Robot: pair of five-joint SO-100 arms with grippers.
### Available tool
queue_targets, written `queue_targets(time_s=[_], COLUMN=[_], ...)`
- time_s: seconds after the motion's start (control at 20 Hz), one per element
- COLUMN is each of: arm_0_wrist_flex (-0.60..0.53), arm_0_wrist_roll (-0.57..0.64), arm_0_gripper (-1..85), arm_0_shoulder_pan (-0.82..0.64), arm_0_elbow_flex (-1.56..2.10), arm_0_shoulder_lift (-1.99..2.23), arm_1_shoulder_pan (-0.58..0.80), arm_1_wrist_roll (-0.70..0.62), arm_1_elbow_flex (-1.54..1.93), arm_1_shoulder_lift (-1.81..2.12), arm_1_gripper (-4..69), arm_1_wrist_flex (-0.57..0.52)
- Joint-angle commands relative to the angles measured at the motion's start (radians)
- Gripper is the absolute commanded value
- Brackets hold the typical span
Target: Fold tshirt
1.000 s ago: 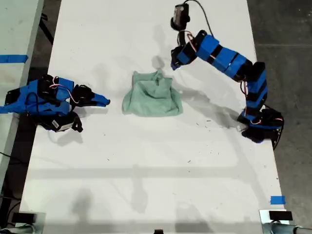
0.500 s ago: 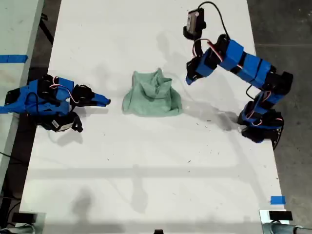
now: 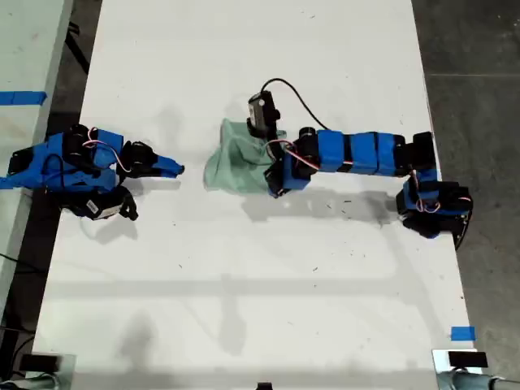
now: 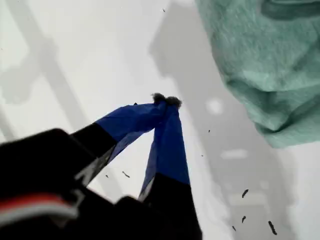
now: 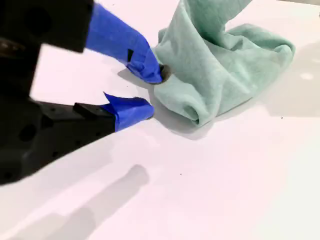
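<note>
The pale mint-green tshirt (image 3: 236, 158) lies bunched in a small folded heap on the white table (image 3: 244, 284). My second gripper (image 3: 276, 185) reaches in from the exterior view's right, low at the heap's right-hand edge. In the second wrist view my second gripper (image 5: 151, 92) is open, one fingertip (image 5: 152, 72) touching the tshirt (image 5: 225, 65) and nothing between the jaws. My first gripper (image 3: 177, 169) rests on the table at the exterior view's left, apart from the cloth. In the first wrist view my first gripper (image 4: 166, 101) is shut and empty, the tshirt (image 4: 255, 60) beyond it.
Dark floor (image 3: 479, 49) borders the table on the exterior view's right. A second pale surface with blue tape (image 3: 20, 97) stands at that view's left. Another blue tape mark (image 3: 461, 333) sits near the table's lower right corner in the exterior view.
The second arm has swung from behind and right of the tshirt and stretched out to the heap's right edge. The first arm has not moved.
</note>
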Motion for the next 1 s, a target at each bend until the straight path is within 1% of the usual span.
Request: queue_targets(time_s=[0.0,0.05,0.15,0.3,0.4,0.45,0.55,0.65,0.75,0.85,0.9,0.95], arm_0_wrist_flex=[0.002,0.002,0.002,0.002,0.002,0.002,0.002,0.002,0.002,0.002,0.002,0.002], arm_0_wrist_roll=[-0.015,-0.015,-0.015,-0.015,-0.015,-0.015,-0.015,-0.015,-0.015,-0.015,-0.015,-0.015], arm_0_gripper=[8.5,8.5,8.5,8.5,8.5,8.5,8.6,8.6,8.6,8.6,8.6,8.6], arm_0_shoulder_pan=[0.021,0.021,0.021,0.021,0.021,0.021,0.021,0.021,0.021,0.021,0.021,0.021], arm_0_elbow_flex=[0.005,0.005,0.005,0.005,0.005,0.005,0.005,0.005,0.005,0.005,0.005,0.005], arm_0_shoulder_lift=[0.109,0.109,0.109,0.109,0.109,0.109,0.109,0.109,0.109,0.109,0.109,0.109], arm_1_shoulder_pan=[0.014,0.04,0.117,0.319,0.488,0.557,0.627,0.62,0.558,0.46,0.403,0.35], arm_1_wrist_roll=[-0.009,-0.023,-0.071,-0.152,-0.199,-0.209,-0.232,-0.255,-0.247,-0.21,-0.175,-0.13], arm_1_elbow_flex=[-0.097,-0.097,-0.098,-0.115,-0.216,-0.216,-0.207,-0.155,-0.067,0.083,0.179,0.299], arm_1_shoulder_lift=[-0.012,-0.026,-0.063,-0.153,-0.196,-0.164,-0.031,0.144,0.305,0.459,0.543,0.635], arm_1_gripper=[-1.7,-1.7,-1.7,-1.7,-1.7,-1.7,-1.7,-1.7,-1.7,-1.7,-1.7,-1.7], arm_1_wrist_flex=[-0.058,-0.081,-0.163,-0.348,-0.367,-0.357,-0.229,-0.095,0.012,0.094,0.123,0.123])
